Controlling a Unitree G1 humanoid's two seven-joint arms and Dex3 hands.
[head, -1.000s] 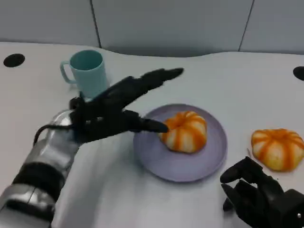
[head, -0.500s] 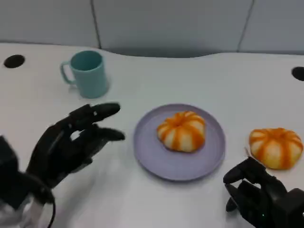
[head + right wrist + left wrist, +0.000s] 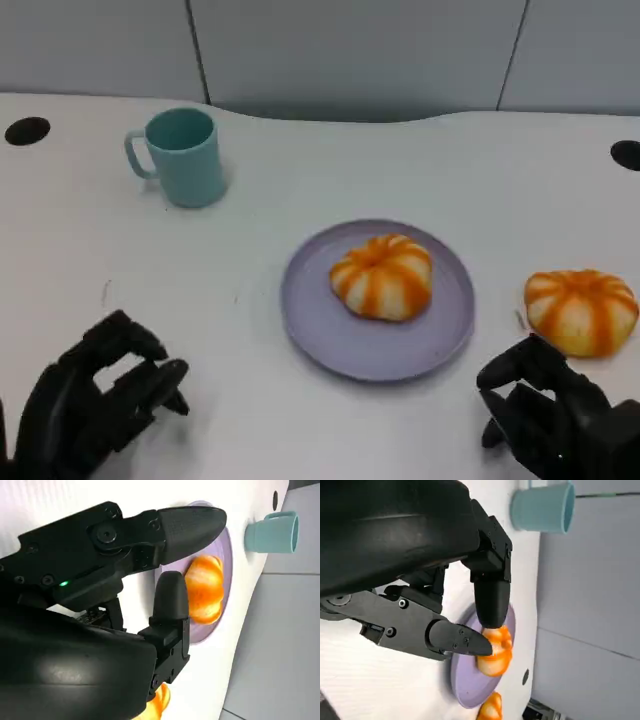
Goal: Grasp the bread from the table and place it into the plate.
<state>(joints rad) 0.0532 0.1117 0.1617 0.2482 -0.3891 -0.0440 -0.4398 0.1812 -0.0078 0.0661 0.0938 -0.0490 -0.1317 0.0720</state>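
Listing, left edge to right edge of the worktop:

Left hand [image 3: 95, 405]: moving above the near-left corner, fingers loosely curled and apart, holding nothing.

Cup [image 3: 183, 156]: teal mug standing upright toward the far-left of the worktop [image 3: 330, 160], handle pointing left; its contents cannot be told.

Plate [image 3: 320, 330]: lavender, sitting at the centre of the worktop, carrying one orange-striped bread [image 3: 383, 276] slightly right of its middle.

Second bread [image 3: 581, 311]: lying on the bare worktop near the right edge, well apart from the plate's rim.

Right hand [image 3: 550, 415]: resting at the near-right corner just in front of the second bread, fingers bent and apart, gripping nothing.

Step in hand: one bread appearing already placed; the other waiting to be grasped, judging by how things are lying.

Next move: probably calling for the right hand reaching forward over the second bread, closing around its sides, then lifting leftward to the plate's free area.
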